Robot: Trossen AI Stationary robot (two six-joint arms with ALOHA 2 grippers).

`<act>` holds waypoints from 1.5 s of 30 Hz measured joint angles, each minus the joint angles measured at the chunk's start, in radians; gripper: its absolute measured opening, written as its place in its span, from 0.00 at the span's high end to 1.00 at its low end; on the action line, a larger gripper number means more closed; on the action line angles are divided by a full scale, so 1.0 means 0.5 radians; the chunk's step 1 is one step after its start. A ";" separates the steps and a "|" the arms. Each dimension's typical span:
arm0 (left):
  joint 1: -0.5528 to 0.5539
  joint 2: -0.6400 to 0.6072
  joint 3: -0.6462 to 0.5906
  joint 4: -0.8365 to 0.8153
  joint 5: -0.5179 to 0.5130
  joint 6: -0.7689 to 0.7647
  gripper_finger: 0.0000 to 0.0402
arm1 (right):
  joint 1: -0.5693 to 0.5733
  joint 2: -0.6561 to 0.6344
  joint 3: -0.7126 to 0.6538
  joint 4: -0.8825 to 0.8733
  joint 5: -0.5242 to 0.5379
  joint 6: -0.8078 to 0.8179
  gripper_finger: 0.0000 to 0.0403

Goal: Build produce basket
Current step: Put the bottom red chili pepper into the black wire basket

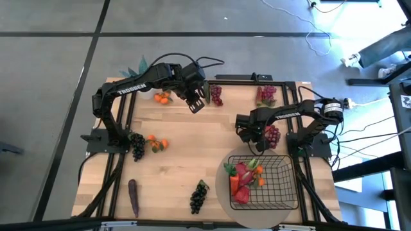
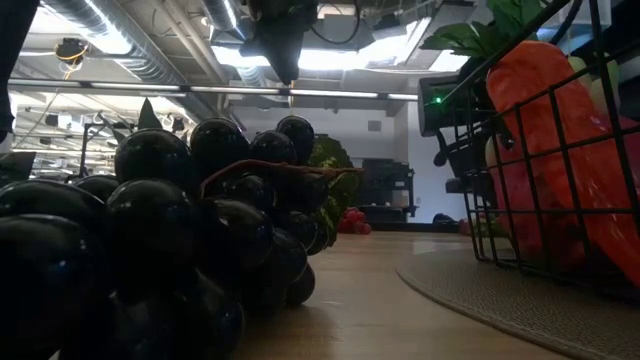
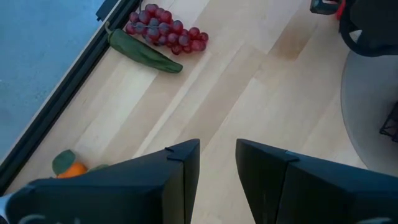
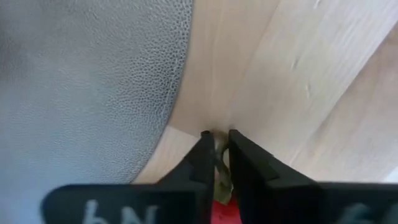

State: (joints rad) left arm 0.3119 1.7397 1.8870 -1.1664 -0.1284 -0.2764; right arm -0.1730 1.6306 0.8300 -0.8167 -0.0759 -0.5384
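Observation:
The black wire basket (image 1: 277, 168) stands on a round beige mat (image 1: 225, 192) at the near right and holds a carrot (image 1: 258, 172) and red and pink produce (image 1: 241, 183). My right gripper (image 1: 255, 145) is just beyond the basket's far side, shut on the stem of a smooth red item (image 1: 273, 135). In the right wrist view its fingers (image 4: 219, 140) point down at the wood beside the mat's edge (image 4: 124, 74). My left gripper (image 1: 196, 103) hangs open and empty above the table's far middle, between tangerines (image 1: 162, 97) and a red grape bunch (image 1: 216, 94). My right gripper pinches a thin olive stem (image 4: 219, 157) between its two fingertips, pointing down from above. Red of the smooth item shows behind the fingers. The grapes lie to the gripper's side in the high view; whether the smooth red item is clear of the table I cannot tell.
Loose on the table: red grapes (image 1: 266, 95) far right, dark grapes (image 1: 137, 145) and tangerines (image 1: 156, 144) at the left, an eggplant (image 1: 133, 196) and dark grapes (image 1: 199, 196) near the front. A spiky green plant (image 1: 137, 67) stands at the far left. The table's middle is bare wood.

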 joint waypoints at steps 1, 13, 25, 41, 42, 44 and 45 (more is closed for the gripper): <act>0.000 0.000 0.000 0.000 0.000 0.000 0.77 | 0.000 0.000 0.001 -0.001 -0.001 0.027 0.94; 0.000 0.000 0.000 0.000 0.000 0.000 0.77 | 0.001 0.007 0.080 -0.037 0.057 0.177 1.00; -0.001 0.000 0.000 -0.001 -0.001 0.051 0.77 | 0.002 0.005 0.489 -0.279 0.105 0.284 1.00; -0.004 0.000 0.000 0.048 -0.021 0.308 0.77 | 0.002 0.000 1.459 -0.951 0.118 0.768 1.00; -0.010 0.000 0.000 0.084 -0.029 0.353 0.77 | 0.002 -0.009 1.524 -0.977 0.117 0.810 1.00; -0.023 0.000 0.000 0.152 -0.031 0.468 0.77 | 0.004 -0.038 1.628 -1.012 0.116 0.866 1.00; -0.032 0.000 0.000 0.186 -0.030 0.528 0.77 | 0.006 -0.061 1.668 -1.021 0.116 0.902 1.00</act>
State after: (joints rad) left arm 0.2956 1.7397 1.8870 -1.0734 -0.1433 -0.0126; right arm -0.1698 1.6001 1.6640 -1.3270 -0.0180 -0.0874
